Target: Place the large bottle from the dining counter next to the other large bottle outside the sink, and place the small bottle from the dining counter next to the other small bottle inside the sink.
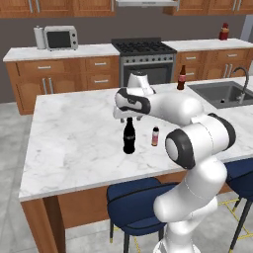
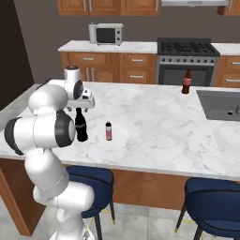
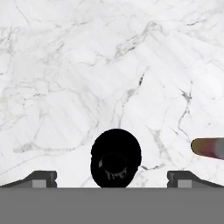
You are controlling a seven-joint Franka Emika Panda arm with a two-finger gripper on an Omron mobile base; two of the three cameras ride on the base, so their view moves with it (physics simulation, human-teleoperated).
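Left base view: my gripper hangs directly above black bottle, jaws wide, nothing held. Black bottle and small pink bottle upright on worktop, near each other. Brown bottle stands beside sink. Judgement: nothing placed yet; both transfers outstanding.

Right base view: same layout; gap between the two near bottles clearer, sink basin cut by the frame edge.

Hand view: looking straight down on black bottle cap, centred between my fingertips; jaws not touching it.

The hand view's right edge cuts the small bottle; the sink is out of frame.
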